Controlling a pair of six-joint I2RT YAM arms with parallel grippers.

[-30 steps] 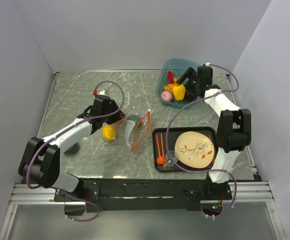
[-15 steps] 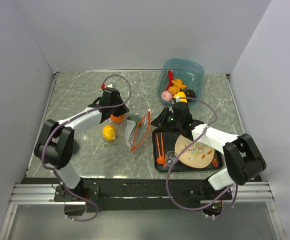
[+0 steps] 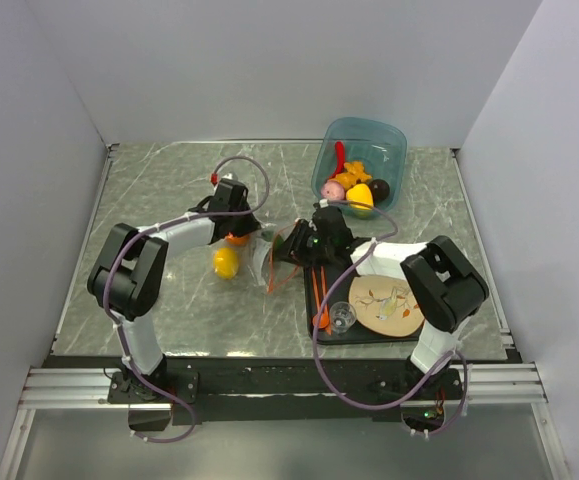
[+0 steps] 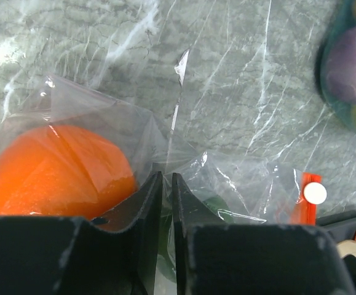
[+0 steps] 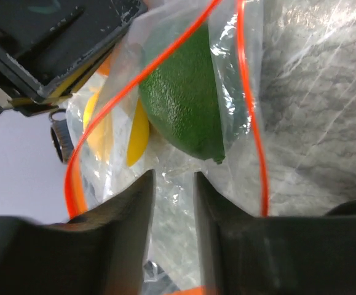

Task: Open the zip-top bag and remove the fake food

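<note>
Black tray (image 3: 379, 338) sits nearest, lower right. Mid-frame, the zip-top bag (image 3: 267, 262) lies open-mouthed: the left gripper (image 4: 166, 178) is pinched on its clear film, seemingly to anchor it, while the right gripper (image 5: 173, 181), fingers slightly apart, noses at the mouth toward the green piece (image 5: 181, 92). Farthest, upper right, the blue tub (image 3: 397, 140) holds fake food (image 3: 359, 192) already out.

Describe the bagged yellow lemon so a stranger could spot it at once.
On the grey marbled table's left half, find the left gripper pinching the clear zip-top bag. Just nearer the arm bases lies the yellow plastic lemon, inside that same bag, unlike the yellow piece in the blue tub.
</note>
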